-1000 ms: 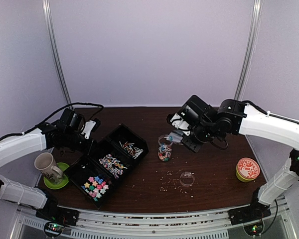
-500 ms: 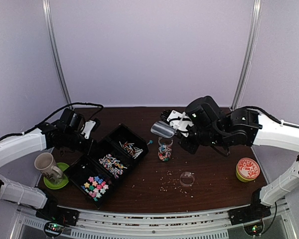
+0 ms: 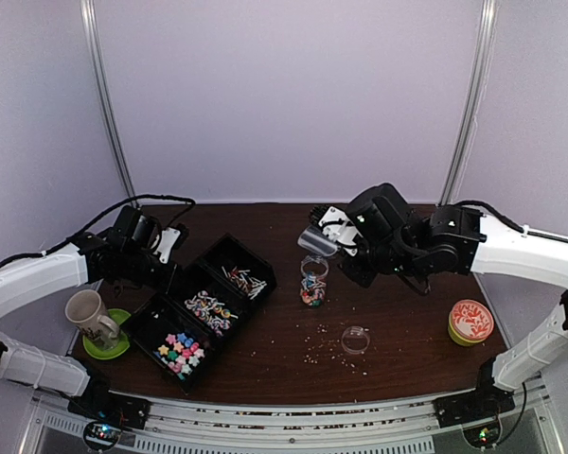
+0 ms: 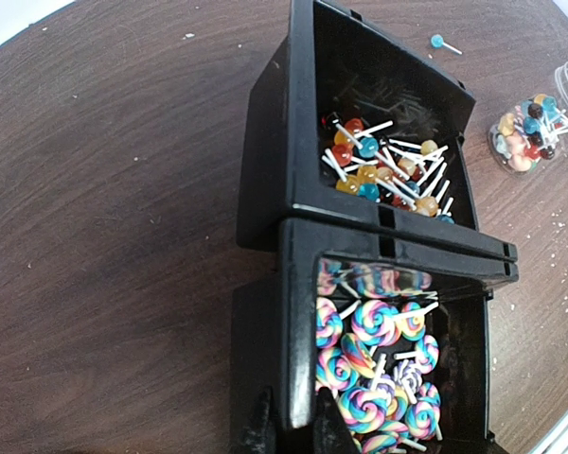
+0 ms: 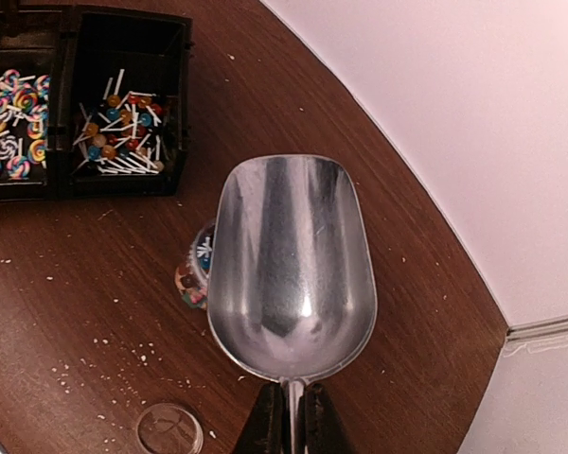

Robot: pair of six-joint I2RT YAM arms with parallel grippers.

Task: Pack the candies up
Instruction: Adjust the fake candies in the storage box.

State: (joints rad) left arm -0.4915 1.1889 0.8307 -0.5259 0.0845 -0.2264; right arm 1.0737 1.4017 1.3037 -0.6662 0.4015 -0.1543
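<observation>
The left hand is clamped on a wall of the black tray, whose compartments hold most of the candies. The right hand grips the handle of a metal scoop, held above a small jar on the table with more sweets inside.

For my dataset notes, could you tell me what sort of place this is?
Probably a robotics lab booth: plain pale walls enclose a dark wooden table, and white robot arms are mounted at its near edge.
</observation>
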